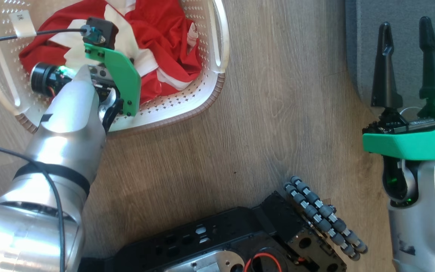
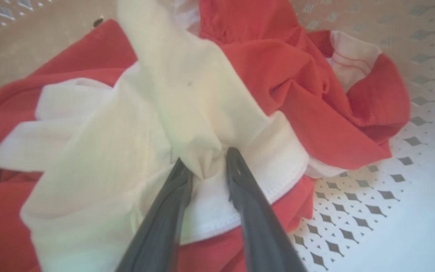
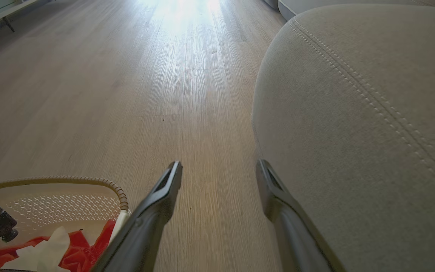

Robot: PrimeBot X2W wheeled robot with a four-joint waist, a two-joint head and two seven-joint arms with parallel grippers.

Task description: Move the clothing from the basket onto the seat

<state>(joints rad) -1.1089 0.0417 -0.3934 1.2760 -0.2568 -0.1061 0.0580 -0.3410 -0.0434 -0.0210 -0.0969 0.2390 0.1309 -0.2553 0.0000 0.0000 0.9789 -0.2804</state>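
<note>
We see the left gripper (image 2: 207,166) pinching the clothing (image 2: 296,94).
The left wrist view reveals its white fold (image 2: 187,102) running straight ahead of the fingers (image 2: 164,211); the right gripper (image 1: 405,26) stands wide, empty.

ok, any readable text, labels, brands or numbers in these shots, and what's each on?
White paper label on the left arm's black camera cable: short dark print, turned sideways and too small to read for sure.
Red and white clothing: no readable print on the folds that show.
Nothing else legible.
</note>
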